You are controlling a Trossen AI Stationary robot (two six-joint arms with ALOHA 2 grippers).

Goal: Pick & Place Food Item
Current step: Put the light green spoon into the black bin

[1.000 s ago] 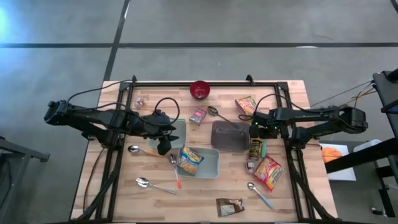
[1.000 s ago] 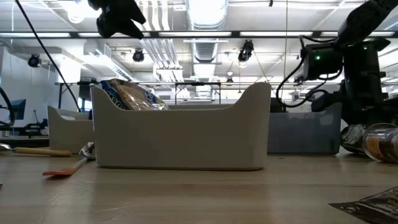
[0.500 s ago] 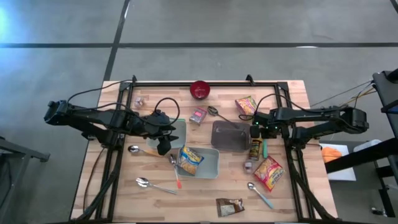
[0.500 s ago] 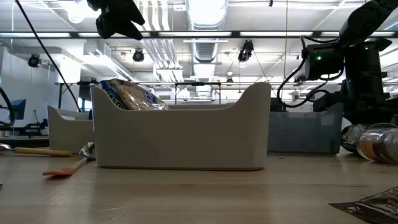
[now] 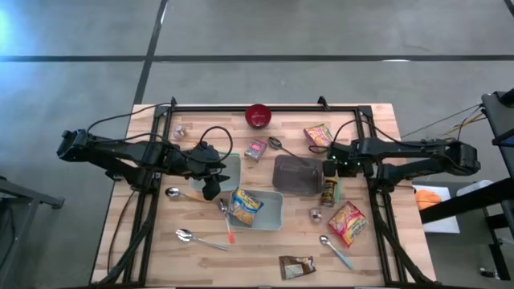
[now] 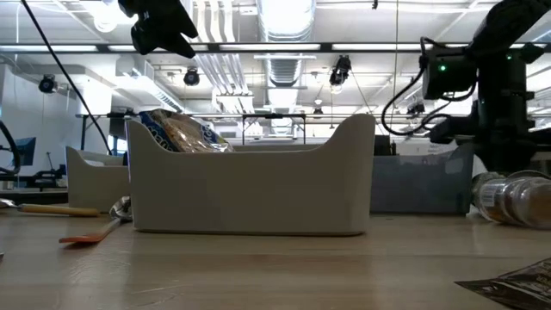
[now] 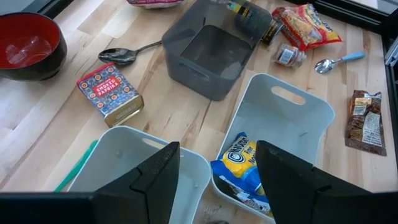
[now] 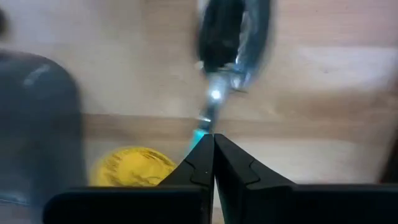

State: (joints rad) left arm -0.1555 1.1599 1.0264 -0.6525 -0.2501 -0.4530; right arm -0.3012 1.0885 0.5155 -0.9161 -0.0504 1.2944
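A: What is the left tool (image 5: 210, 189) doing?

B: It hangs above the tabletop (image 5: 377, 265) toward the left side, over the pale green bin (image 5: 210, 178). Its two fingers (image 7: 157, 177) stand apart and hold nothing. Beside that bin sits the white bin (image 5: 269, 210) with a blue and yellow snack bag (image 5: 245, 205) in it.

A: What else lies on that side?

B: A metal spoon (image 5: 172, 193) just left of the green bin, another spoon (image 5: 193, 238) near the front edge, and an orange-handled utensil (image 5: 227, 221) against the white bin. Toward the rear edge stand a red bowl (image 5: 258, 116) and a small red tin (image 5: 256, 149), with a dark spoon (image 5: 277, 144) next to it.

A: And the right tool (image 5: 328, 170)?

B: Its fingers (image 8: 231, 171) are pressed together with nothing seen between them. It sits just right of the grey bin (image 5: 296, 175), over a spice jar (image 5: 328, 193) and a teal-handled utensil (image 8: 202, 134). Whether it touches either cannot be told.

A: The food items around it?

B: A noodle packet (image 5: 318, 135) toward the rear, another noodle packet (image 5: 347, 222) toward the front right, a small jar (image 5: 316, 213) between it and the white bin, a blue-handled spoon (image 5: 333, 248), and a brown packet (image 5: 295, 267) at the front edge.
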